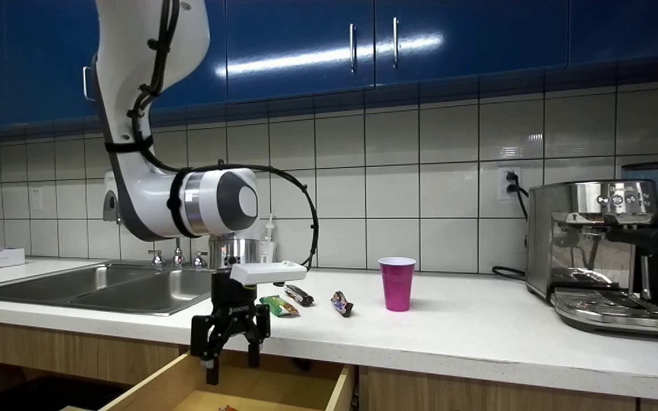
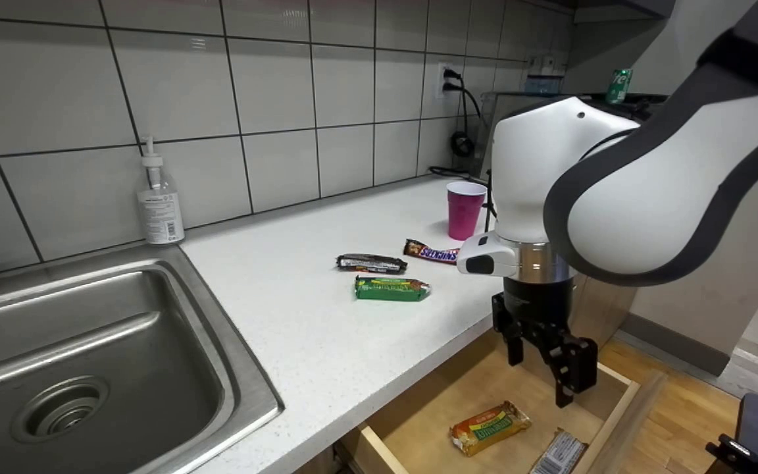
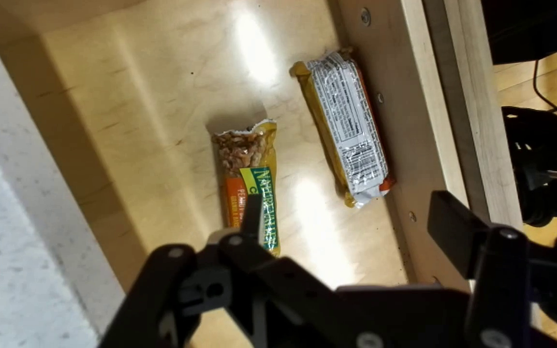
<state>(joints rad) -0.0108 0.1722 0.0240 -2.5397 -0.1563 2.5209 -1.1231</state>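
In the wrist view, the gripper [image 3: 348, 220] hides one end of a Nature Valley bar [image 3: 245, 162], and print on a silver-backed bar [image 3: 348, 118] is too small to read. In an exterior view, a white wrist housing [image 2: 496, 253] blocks the end of a Snickers wrapper [image 2: 431, 253]; the bottom edge crops the drawer [image 2: 418, 421].

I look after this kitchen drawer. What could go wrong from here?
If lowered, the open gripper might bump the front wall of the drawer, which one finger overlaps in the wrist view. The barcode-up bar lies close to that wall, so reaching around it could be tight.
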